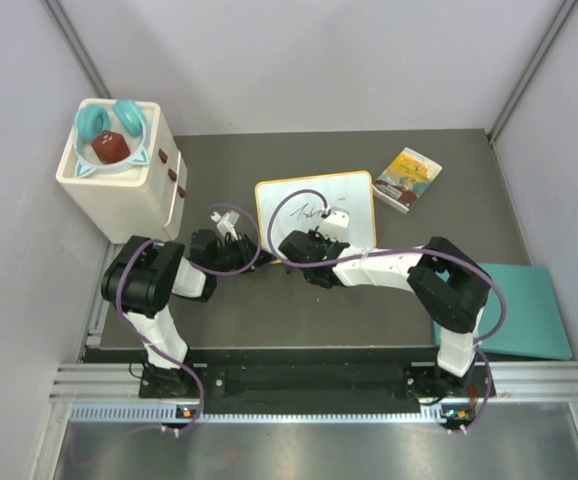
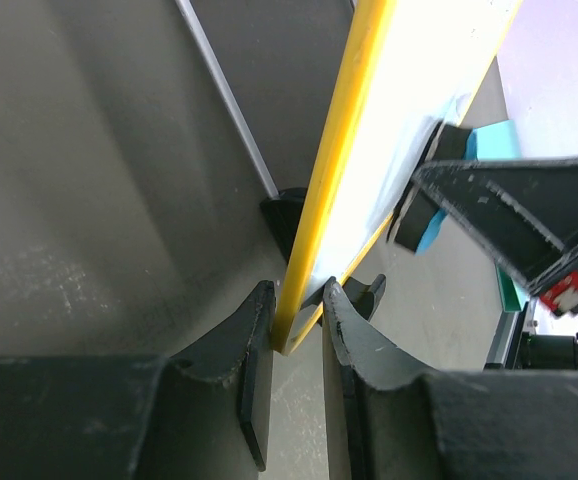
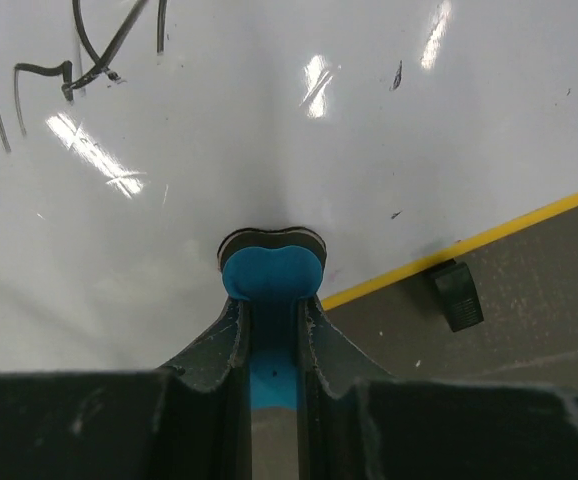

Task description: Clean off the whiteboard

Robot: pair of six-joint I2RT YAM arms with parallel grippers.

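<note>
Your left gripper (image 2: 297,315) clamps the board (image 2: 429,70) by its frame; your right gripper (image 3: 269,320) grasps the eraser (image 3: 269,272). Press too hard toward the scribbles (image 3: 79,70) and the board may slip free.

Dark table (image 1: 254,315): whiteboard (image 1: 354,195), yellow book (image 1: 407,179), teal mat (image 1: 534,310), white box (image 1: 119,195)

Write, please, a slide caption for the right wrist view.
Right fingers clamp a blue eraser against the whiteboard, black scribbles not yet wiped.
</note>
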